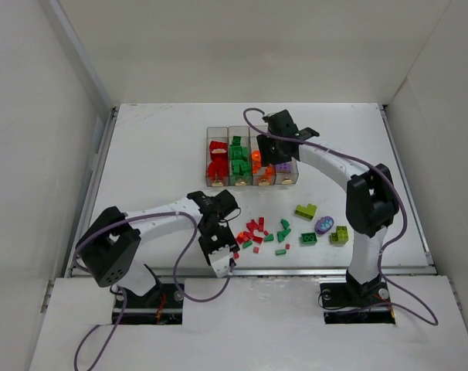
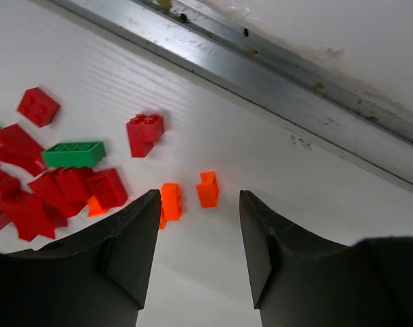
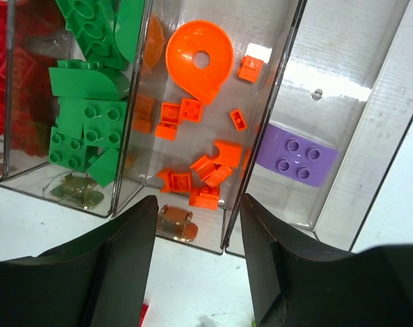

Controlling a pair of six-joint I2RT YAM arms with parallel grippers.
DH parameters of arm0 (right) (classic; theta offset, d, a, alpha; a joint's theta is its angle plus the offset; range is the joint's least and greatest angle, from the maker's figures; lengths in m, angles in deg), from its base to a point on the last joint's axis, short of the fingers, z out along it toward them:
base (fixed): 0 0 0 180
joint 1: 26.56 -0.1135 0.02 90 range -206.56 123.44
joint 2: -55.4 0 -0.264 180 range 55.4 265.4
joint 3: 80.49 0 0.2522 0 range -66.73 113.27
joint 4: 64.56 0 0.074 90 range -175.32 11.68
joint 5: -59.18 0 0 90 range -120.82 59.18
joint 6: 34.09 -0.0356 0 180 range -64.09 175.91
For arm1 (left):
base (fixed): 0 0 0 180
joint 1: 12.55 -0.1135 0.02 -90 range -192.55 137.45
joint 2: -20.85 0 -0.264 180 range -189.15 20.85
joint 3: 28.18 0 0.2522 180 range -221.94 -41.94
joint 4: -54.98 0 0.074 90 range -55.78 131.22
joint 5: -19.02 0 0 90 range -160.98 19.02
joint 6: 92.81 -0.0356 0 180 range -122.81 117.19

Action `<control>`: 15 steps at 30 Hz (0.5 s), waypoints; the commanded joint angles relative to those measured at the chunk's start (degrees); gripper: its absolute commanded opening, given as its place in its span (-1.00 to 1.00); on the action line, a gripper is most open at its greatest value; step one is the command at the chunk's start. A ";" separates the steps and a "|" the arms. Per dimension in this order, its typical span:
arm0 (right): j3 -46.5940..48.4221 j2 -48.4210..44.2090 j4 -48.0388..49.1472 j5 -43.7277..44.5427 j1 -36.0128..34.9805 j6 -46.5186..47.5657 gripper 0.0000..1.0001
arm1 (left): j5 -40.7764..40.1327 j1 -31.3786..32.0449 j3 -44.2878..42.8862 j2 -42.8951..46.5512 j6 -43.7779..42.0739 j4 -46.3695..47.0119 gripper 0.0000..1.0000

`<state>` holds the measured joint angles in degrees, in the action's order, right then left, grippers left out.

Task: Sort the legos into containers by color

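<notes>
Orange legos [image 2: 208,189], two, lie on the table [image 2: 309,225] before my left gripper's [image 2: 198,199] parted, empty fingers; my right gripper [image 3: 198,201], equally parted and empty, hangs above the orange-filled container [image 3: 217,112].

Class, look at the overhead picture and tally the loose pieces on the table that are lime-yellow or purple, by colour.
Lime-yellow pieces: 2
Purple pieces: 1
Total: 3
</notes>
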<state>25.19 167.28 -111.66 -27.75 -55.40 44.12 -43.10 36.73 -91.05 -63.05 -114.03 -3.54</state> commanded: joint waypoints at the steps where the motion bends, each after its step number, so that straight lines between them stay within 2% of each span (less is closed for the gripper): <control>1: -1.83 -3.33 2.93 0.62 0.28 0.19 0.14 | 1.04 0.38 -0.64 -1.97 -2.60 -5.17 -0.08; 4: -3.33 -3.86 3.55 0.62 0.28 0.19 0.14 | 0.42 0.91 -1.78 -4.78 -2.60 -6.39 -0.17; 7: -4.55 -4.38 4.08 0.62 0.28 0.19 0.14 | -1.16 0.91 -1.79 -7.33 -1.90 -6.40 -0.41; 13: -5.79 -5.53 4.60 0.62 0.28 0.19 0.14 | -1.16 0.91 -1.79 -7.95 0.73 -5.70 -0.64; 14: -5.79 -5.53 4.60 0.62 0.28 0.19 0.14 | -1.16 0.91 -1.79 -7.95 1.26 -5.18 -0.79; 15: -5.79 -5.53 4.60 0.62 0.28 0.19 0.14 | -1.16 0.91 -1.79 -7.43 1.27 -5.17 -0.84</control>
<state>19.20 165.24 -109.76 -27.70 -55.40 44.12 -43.96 37.27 -92.73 -70.22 -113.20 -7.12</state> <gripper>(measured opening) 0.572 0.123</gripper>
